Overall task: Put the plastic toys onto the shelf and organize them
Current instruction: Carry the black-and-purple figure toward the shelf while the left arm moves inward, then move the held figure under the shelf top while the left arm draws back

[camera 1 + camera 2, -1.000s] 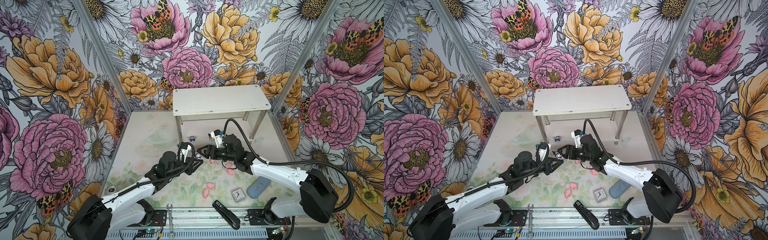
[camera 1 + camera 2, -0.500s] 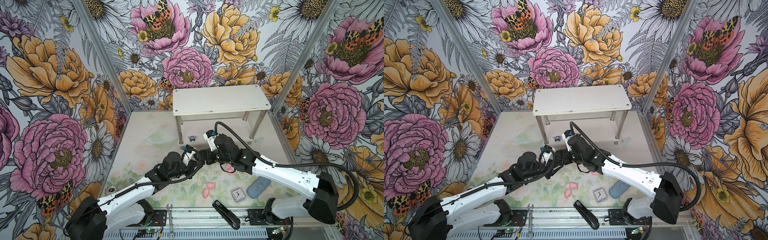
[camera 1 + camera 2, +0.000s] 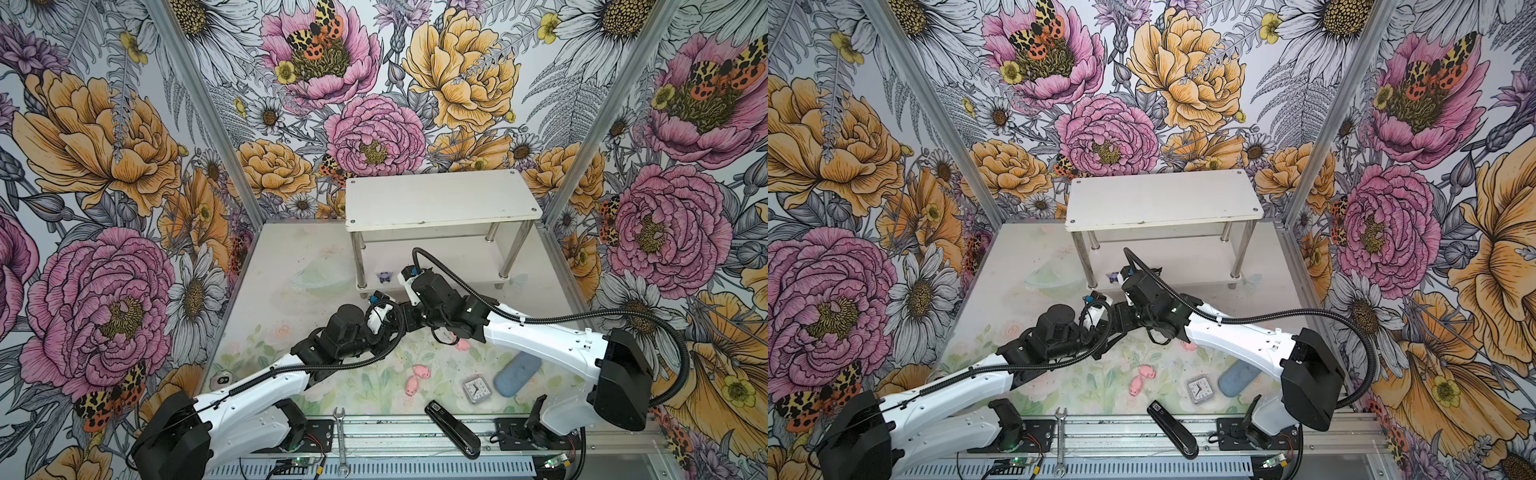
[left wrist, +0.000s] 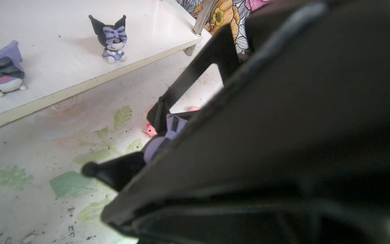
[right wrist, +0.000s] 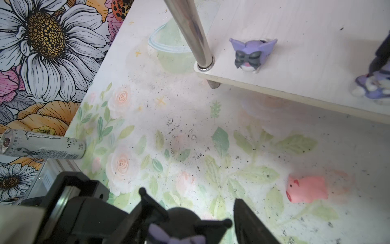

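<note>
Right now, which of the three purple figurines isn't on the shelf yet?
The figurine pinched in the left gripper; the other two rest on the shelf's lower board.

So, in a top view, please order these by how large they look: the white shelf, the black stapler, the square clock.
Largest to smallest:
1. white two-tier shelf
2. black stapler
3. small square clock

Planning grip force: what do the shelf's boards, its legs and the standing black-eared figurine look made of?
Boards: white laminated wood, likely; matte face, pale raw-looking edge. Legs: polished metal tube, mirror reflections. Figurine: moulded plastic, probably; smooth painted surface, soft sheen.
</note>
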